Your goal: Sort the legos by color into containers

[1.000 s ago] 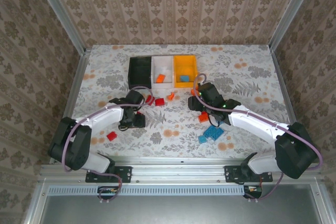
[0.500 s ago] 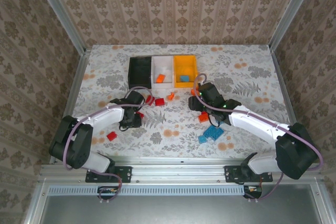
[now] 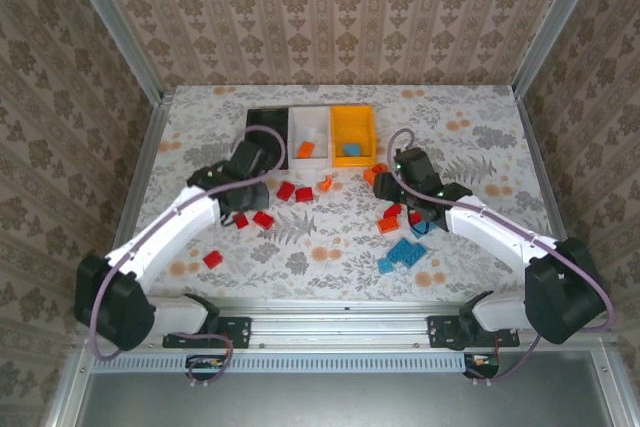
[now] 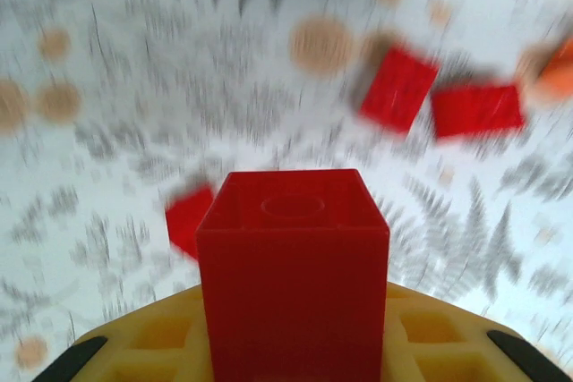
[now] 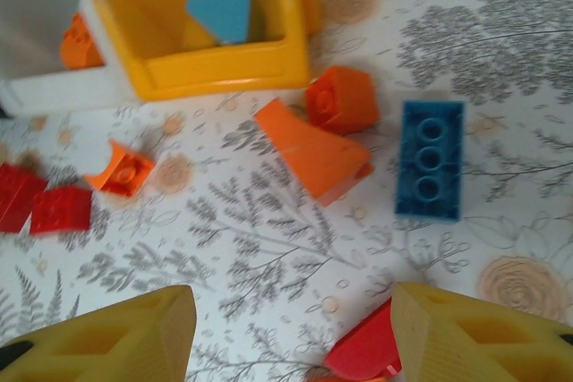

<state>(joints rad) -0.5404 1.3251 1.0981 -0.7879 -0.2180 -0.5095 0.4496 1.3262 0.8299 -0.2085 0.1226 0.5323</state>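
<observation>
- Left fingers [image 4: 143, 351] clamped tight on a red brick [image 4: 294, 275], which stands upright between them above the worktop [image 4: 134, 131], near the black bin [image 3: 270, 119].
- Right fingers [image 5: 116, 337] spread, gripping nothing; an orange wedge [image 5: 313, 151] lies ahead, between them.

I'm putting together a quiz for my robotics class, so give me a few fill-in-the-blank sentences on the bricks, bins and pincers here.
The held brick in the left pincer is ___.
The lone brick inside the orange-yellow bin is light ___.
The orange brick inside a bin lies in the ___ one.
The right pincer holds nothing and stands ___.
Missing words: red, blue, white, open.
</observation>
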